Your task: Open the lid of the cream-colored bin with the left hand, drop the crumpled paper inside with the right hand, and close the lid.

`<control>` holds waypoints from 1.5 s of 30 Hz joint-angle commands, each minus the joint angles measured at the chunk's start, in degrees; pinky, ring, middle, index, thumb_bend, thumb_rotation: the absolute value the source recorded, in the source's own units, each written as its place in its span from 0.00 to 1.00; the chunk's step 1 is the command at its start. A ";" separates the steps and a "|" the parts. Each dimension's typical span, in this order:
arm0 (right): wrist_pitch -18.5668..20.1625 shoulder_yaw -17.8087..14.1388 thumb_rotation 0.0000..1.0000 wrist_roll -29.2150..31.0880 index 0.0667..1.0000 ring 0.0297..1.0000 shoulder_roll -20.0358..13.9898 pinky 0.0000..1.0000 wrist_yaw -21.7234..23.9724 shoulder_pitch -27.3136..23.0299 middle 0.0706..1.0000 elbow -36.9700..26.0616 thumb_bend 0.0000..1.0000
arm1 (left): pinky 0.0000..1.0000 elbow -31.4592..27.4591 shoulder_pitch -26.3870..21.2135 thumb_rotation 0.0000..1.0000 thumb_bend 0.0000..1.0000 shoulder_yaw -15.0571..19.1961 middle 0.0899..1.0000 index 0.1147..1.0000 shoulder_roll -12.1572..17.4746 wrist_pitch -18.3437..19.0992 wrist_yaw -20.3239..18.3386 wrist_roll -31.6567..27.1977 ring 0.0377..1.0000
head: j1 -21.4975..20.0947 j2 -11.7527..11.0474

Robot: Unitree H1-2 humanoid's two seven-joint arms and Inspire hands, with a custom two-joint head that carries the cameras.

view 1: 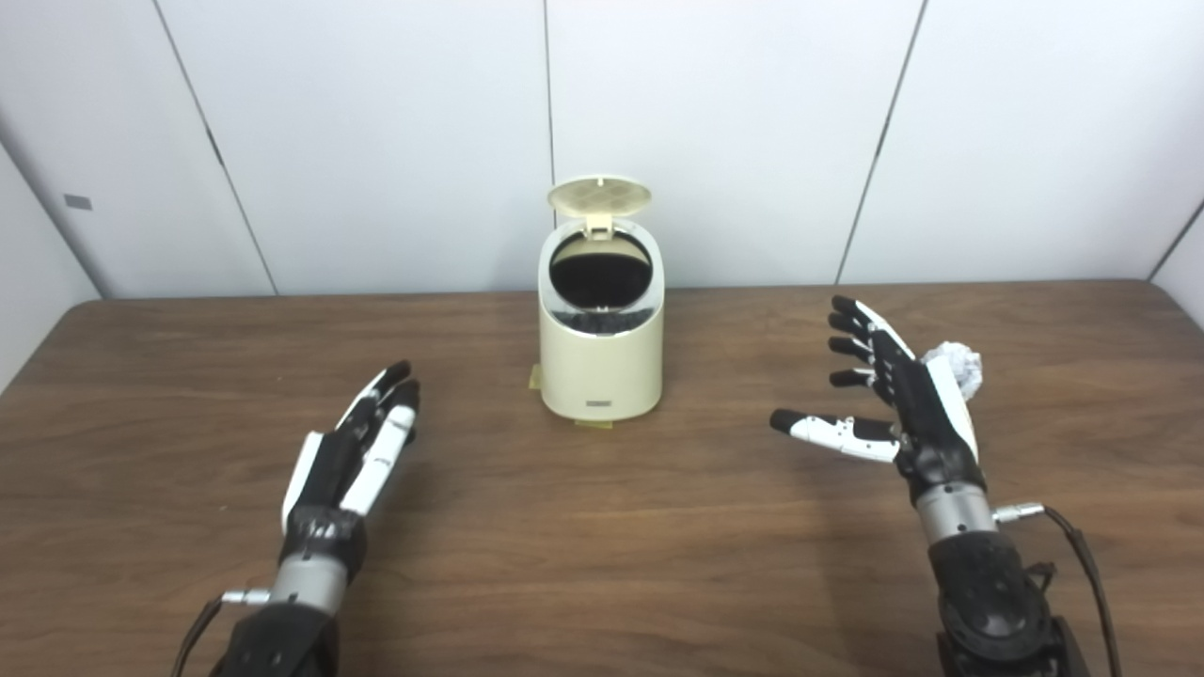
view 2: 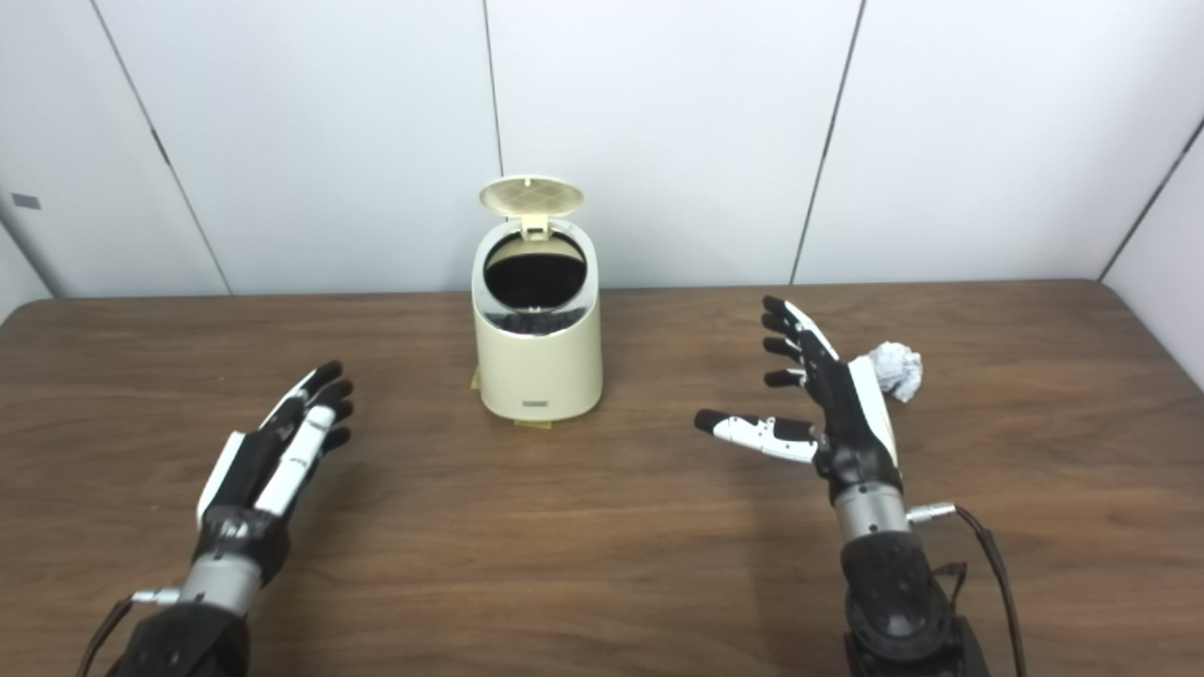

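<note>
The cream-colored bin (view 1: 600, 362) stands at the table's middle back, its round lid (view 1: 599, 196) flipped up and its dark inside showing. The crumpled paper (view 1: 955, 367) lies on the table at the right, just behind my right hand. My right hand (view 1: 889, 400) is open and empty, fingers spread, thumb pointing left, to the right of the bin. My left hand (view 1: 357, 451) is open and empty, fingers straight, hovering low over the table to the front left of the bin. In the right eye view the bin (view 2: 538, 353) and paper (view 2: 895, 369) show too.
The brown wooden table (view 1: 602, 545) runs across the whole view, with a white panelled wall (view 1: 376, 141) close behind the bin. Small yellowish tape pieces (view 1: 534, 378) sit at the bin's base.
</note>
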 commanded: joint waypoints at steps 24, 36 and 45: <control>15.37 5.03 0.10 -26.97 0.75 0.83 -20.71 0.73 18.05 -17.54 0.82 8.55 0.94 | 1.00 -1.28 -2.19 0.77 0.44 -3.38 0.96 0.98 7.24 -1.59 3.67 -6.66 0.97 | -10.78 1.46; 12.15 6.76 0.12 -23.85 0.74 0.84 -22.04 0.68 16.92 -23.94 0.84 25.41 0.93 | 0.98 -3.46 -1.95 0.76 0.41 -4.80 0.94 0.95 9.00 -1.58 4.78 -5.79 0.96 | -11.88 2.24; 11.60 7.79 0.11 -20.69 0.73 0.76 -22.27 0.64 15.49 -26.32 0.79 30.31 0.92 | 0.96 -4.38 -2.85 0.74 0.40 -5.46 0.93 0.94 9.19 -0.50 5.06 -6.05 0.95 | -12.29 2.82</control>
